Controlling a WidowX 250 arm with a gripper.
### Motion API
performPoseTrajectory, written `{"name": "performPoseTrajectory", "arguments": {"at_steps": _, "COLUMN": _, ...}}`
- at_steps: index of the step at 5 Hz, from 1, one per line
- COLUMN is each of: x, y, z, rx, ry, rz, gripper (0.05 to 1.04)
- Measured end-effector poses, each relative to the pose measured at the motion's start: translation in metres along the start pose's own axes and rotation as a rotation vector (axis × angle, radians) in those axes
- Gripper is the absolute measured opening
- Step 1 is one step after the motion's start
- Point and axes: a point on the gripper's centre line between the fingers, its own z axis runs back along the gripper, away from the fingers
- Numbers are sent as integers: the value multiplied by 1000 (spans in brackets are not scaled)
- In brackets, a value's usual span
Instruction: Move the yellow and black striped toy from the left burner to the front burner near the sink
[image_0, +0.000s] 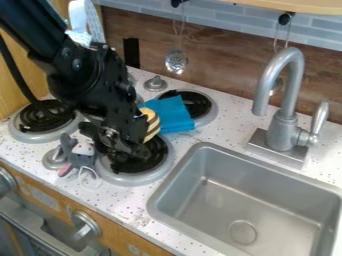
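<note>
While hanging low over the near burner in the camera view, has, at the gripper, a grey toy just beside on the view's left and a striped ball close behind, next to a blue cloth. Cannot tell whether open or closed. Shows a sink and faucet farther right.

Low over the front burner, the gripper has a gray plush toy close on one side and a striped ball and blue cloth on the other. Room to pass lies above the sink and the counter between cloth and faucet, whose tall, curved spout bars the sink's rear.
</note>
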Motion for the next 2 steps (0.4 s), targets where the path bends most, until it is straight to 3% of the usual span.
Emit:
{"name": "performPoseTrajectory", "arguments": {"at_steps": 1, "x": -6, "y": -4, "z": -12, "rx": 2, "ry": 35, "rz": -35, "gripper": 464}}
{"name": "performPoseTrajectory", "arguments": {"at_steps": 2, "x": 0, "y": 1, "z": -16, "rx": 10, "ry": 46, "rz": -21, "gripper": 775}}
